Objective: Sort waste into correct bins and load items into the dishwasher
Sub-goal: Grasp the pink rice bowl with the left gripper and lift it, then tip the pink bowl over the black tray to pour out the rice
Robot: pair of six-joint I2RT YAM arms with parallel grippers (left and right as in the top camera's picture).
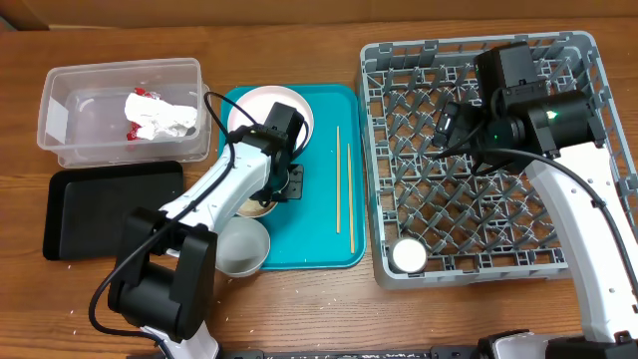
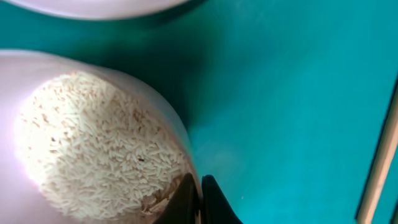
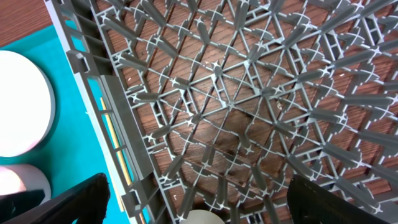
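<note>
Rice bowl point(image 2: 7, 87) is the one to watch here. It sits on the left half of the teal tray point(image 1: 319, 130), and the left gripper point(image 2: 198, 202) has its two fingers pinched tight on the rim, one inside and one outside. Makes sense to me: a rim pinch is about the only way to lift and tip it without plowing through the rice point(image 2: 93, 143), which I'd guess has to go in a bin before the bowl can be racked. The bowl is smooth and pale pinkish-white, with a dry-looking heap of loose white grains covering its bottom.

Off the tray's left side, the clear tub point(image 1: 60, 85) holds the crumpled wrapper point(image 1: 159, 118), with the black tray point(image 1: 100, 209) just beside it. The right gripper point(image 3: 202, 202) hangs over the grey rack point(image 1: 469, 271) off the tray's right edge, fingers spread wide with nothing between them, probably parked out of the way. A cup point(image 1: 407, 255) sits in the rack corner nearest the tray. The chopsticks point(image 1: 339, 179) lie along the tray's right side.
</note>
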